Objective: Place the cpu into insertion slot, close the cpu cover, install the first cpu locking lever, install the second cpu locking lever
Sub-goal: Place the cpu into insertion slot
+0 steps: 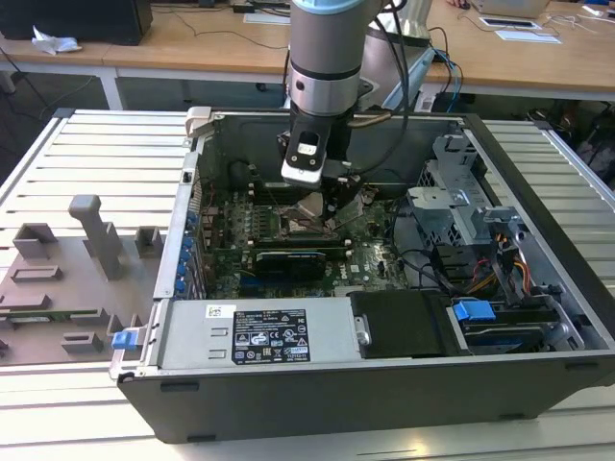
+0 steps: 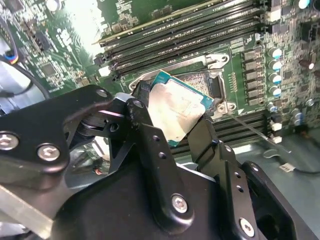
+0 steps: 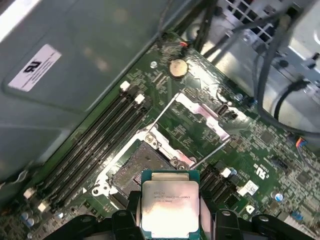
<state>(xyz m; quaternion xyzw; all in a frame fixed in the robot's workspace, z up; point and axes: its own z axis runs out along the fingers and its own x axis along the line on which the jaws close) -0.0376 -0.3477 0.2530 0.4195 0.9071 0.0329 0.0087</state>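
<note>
- In the exterior view, we see the grey robot arm reaching down into an open dark grey computer case that lies on a pale slatted metal table.
- Its black gripper hangs just above the green motherboard, close over the insertion slot, a square socket with a dark centre and a silvery rim.
- In the second wrist view, we find the jaws pinching the cpu, a small flat square chip with a pale silver-grey top and a green edge. One black finger presses on each of two opposite sides.
- The chip sits tilted in front of the socket, not seated in it, and long black memory slots run beside the socket.
- In the first wrist view, we see the chip in the gripper, overlapping the socket's near edge.
- The cpu cover, a thin silvery frame plate, stands open on the far side of the socket, with a thin wire lever raised just beside it.
</note>
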